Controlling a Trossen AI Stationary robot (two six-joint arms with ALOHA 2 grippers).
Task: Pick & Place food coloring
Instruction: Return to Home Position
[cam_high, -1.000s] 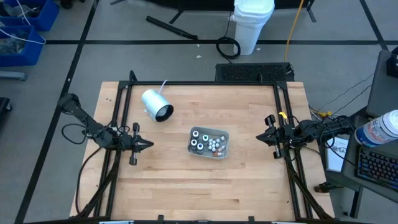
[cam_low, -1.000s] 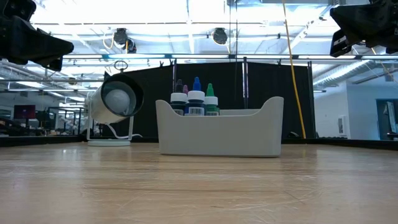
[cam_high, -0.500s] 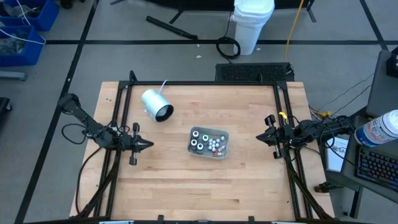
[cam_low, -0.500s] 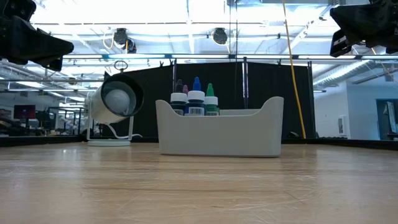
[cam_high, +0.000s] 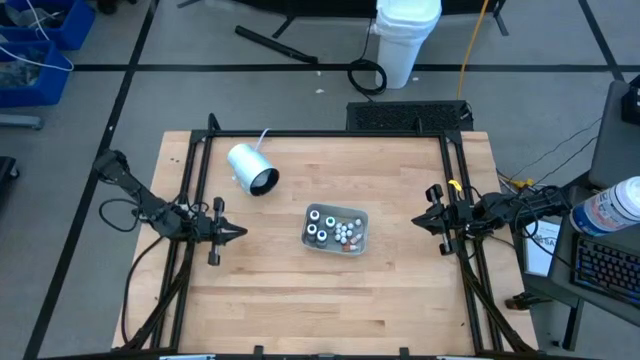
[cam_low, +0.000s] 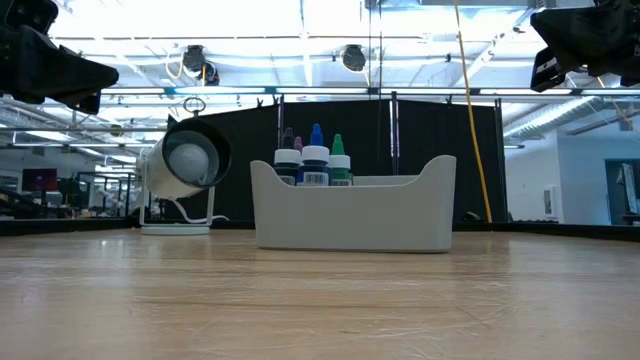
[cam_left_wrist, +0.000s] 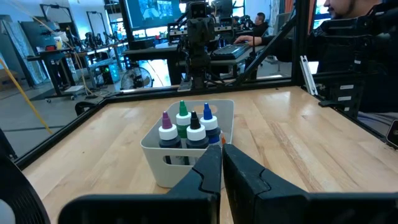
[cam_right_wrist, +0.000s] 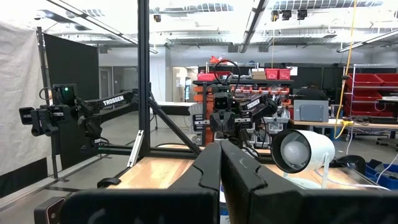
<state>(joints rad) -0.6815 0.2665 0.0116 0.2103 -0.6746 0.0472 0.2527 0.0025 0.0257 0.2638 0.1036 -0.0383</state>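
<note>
High view: left gripper (cam_high: 236, 233) parked at the 9 o'clock edge of the wooden table (cam_high: 300, 290), fingers pressed together on nothing. White-and-grey corded cylinder (cam_high: 252, 168) lies at 10 o'clock from the shallow grey rectangular plastic tray (cam_high: 336, 208) near centre. Tiny food coloring bottles (cam_high: 335, 232), white and teal tops, all sit inside the tray; none visible loose. Right gripper (cam_high: 420, 222) at the 3 o'clock edge, fingers together, empty. My read: placing done, only homing left, and both arms look about there.
</note>
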